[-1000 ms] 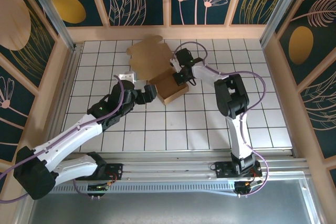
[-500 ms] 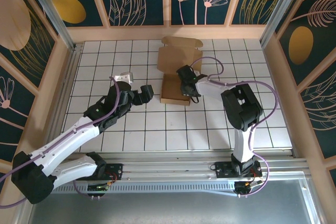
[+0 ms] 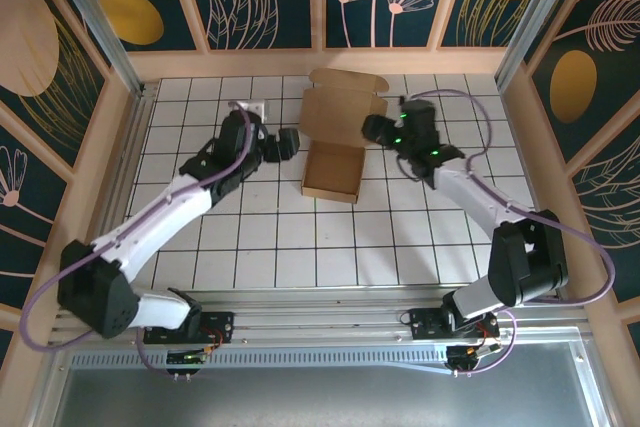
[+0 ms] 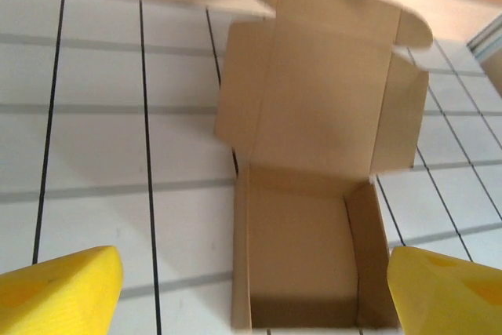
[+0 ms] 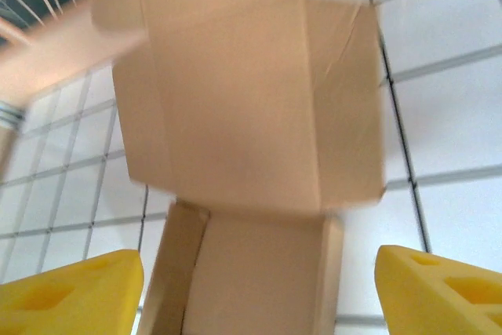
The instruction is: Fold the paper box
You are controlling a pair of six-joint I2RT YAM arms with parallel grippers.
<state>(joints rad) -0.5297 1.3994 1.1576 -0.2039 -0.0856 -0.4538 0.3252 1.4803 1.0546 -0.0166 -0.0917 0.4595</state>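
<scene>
The paper box (image 3: 331, 171) needs its lid (image 3: 343, 111) shut: we should press evenly, left claw (image 3: 291, 140) and right claw (image 3: 368, 130) both spread, empty.

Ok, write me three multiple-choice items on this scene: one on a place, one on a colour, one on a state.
1. Where does the paper box lie?
A) between the left gripper and the right gripper
B) by the arm bases
C) against the left wall

2. What colour are the left gripper's fingers?
A) blue
B) red
C) yellow

3. How is the box's lid?
A) shut
B) open, swung back toward the far wall
C) torn off

Answers:
1 A, the top view shows a gripper on each side of it.
2 C, yellow tips show in the left wrist view.
3 B, the box's inside lies bare.
</scene>
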